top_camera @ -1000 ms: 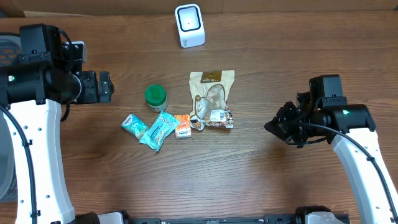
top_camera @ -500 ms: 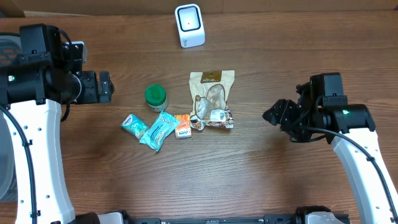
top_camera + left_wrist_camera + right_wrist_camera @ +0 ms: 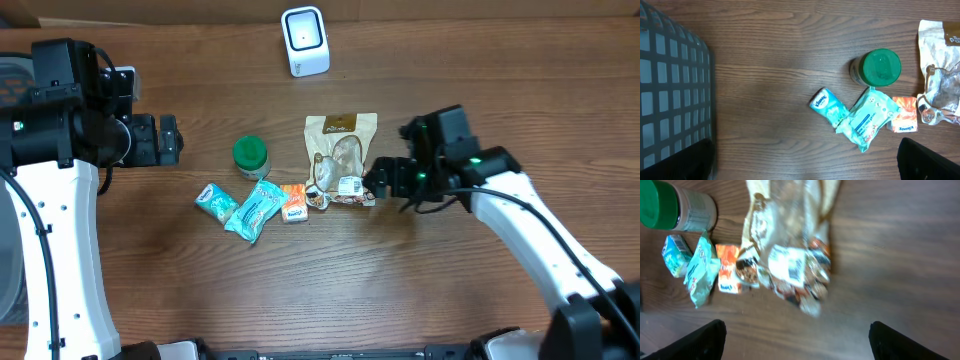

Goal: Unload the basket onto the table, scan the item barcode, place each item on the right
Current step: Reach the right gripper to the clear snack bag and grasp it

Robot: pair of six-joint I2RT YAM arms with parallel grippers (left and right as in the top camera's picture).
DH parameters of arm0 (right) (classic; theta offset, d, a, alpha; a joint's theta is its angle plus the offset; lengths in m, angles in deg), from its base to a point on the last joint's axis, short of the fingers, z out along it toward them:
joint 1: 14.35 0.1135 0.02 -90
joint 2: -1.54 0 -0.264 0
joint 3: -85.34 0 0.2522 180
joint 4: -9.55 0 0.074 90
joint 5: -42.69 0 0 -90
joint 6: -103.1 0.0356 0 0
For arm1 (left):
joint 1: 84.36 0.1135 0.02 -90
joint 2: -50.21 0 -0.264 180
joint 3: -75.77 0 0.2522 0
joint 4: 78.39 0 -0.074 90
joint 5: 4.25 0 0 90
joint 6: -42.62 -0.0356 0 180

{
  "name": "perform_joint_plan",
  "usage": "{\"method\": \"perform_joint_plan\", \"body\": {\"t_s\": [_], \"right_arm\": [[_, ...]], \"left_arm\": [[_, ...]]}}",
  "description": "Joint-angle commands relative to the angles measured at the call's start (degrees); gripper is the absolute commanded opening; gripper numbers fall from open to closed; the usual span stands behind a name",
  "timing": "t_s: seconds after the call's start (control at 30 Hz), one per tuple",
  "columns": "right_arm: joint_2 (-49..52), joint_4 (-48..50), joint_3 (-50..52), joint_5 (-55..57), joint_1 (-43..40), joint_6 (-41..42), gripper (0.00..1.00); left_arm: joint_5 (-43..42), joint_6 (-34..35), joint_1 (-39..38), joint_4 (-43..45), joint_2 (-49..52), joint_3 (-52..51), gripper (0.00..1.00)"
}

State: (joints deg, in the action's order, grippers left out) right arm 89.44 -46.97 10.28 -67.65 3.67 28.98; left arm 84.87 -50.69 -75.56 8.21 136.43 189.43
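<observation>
Right pincer [image 3: 383,178] hangs low over the tabletop [image 3: 450,300] with its jaws spread wide and nothing between them. Seen from its own camera, the two fingertips [image 3: 700,342] frame the near end of the snack bag [image 3: 340,150]. The bag lies just ahead of the pincer, so close that I cannot say whether they touch. It looks to be the item the pincer is going for. Left pincer [image 3: 168,140] sits far off on the other side of the pile, its jaws also wide apart and empty.

To do this pickup well, I'd want the fingers to come down on either side of the bag's crinkled near edge and keep off the white label [image 3: 789,265]. That sticker seems to carry the barcode, and it has to face the scanner [image 3: 304,40] standing well beyond the bag's far end. The film looks soft and glossy, so pinching a fold should hold better than a flat squeeze. The orange packet [image 3: 293,203] just beside the bag's corner could get dragged along.

Counting what's out:
- one snack bag
- one green-lidded jar [image 3: 250,155]
- two teal packets, a tissue pack [image 3: 215,202] and a wipes packet [image 3: 256,208]
- one orange packet
- one scanner
- one grey basket [image 3: 670,100] beside the left pincer
</observation>
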Motion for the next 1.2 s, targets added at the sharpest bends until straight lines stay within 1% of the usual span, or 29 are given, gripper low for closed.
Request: {"method": "perform_joint_plan", "body": {"t_s": [0.0,0.2,0.27,0.37,0.4,0.43,0.5,0.6,0.73,0.8,1.03,1.17], "right_arm": [[2.4,3.2,-0.6,-1.2,0.7,-1.0,0.95],[3.3,11.4,-0.6,-1.6,0.7,-0.9,0.96],[4.4,13.2,-0.6,-1.5,0.7,0.5,0.96],[7.6,15.5,-0.6,-2.4,1.1,3.6,0.87],[8.6,16.3,-0.6,-3.6,1.6,4.4,0.80],[9.4,17.1,-0.6,-4.5,2.1,5.2,0.77],[10.8,19.5,-0.6,-5.7,3.6,7.6,0.72],[12.2,23.6,-0.6,-5.1,7.1,11.5,0.72],[13.3,26.5,-0.6,-1.7,10.0,15.8,0.72],[14.9,27.6,-0.6,-1.1,11.7,16.1,0.73],[16.5,27.0,-0.6,-1.4,13.8,17.4,0.73],[16.5,24.7,-0.6,-1.2,13.9,17.8,0.73]], "left_arm": [[-0.2,0.7,0.7,0.2,0.0,0.6,0.99],[-0.2,0.7,0.5,0.2,0.0,0.6,1.00],[-0.2,0.7,0.5,0.2,0.0,0.6,1.00],[-0.2,0.7,0.5,0.2,0.0,0.6,1.00],[-0.2,0.7,0.5,0.2,0.0,0.6,1.00],[-0.2,0.7,0.6,0.2,0.0,0.6,0.99],[-0.2,0.7,0.6,0.2,0.0,0.6,1.00],[-0.2,0.7,0.5,0.2,0.0,0.6,1.00],[-0.2,0.7,0.5,0.2,0.0,0.6,1.00],[-0.2,0.7,0.6,0.2,0.0,0.6,1.00],[-0.2,0.7,0.6,0.2,0.0,0.6,1.00],[-0.2,0.7,0.6,0.2,0.0,0.6,0.99]]}}
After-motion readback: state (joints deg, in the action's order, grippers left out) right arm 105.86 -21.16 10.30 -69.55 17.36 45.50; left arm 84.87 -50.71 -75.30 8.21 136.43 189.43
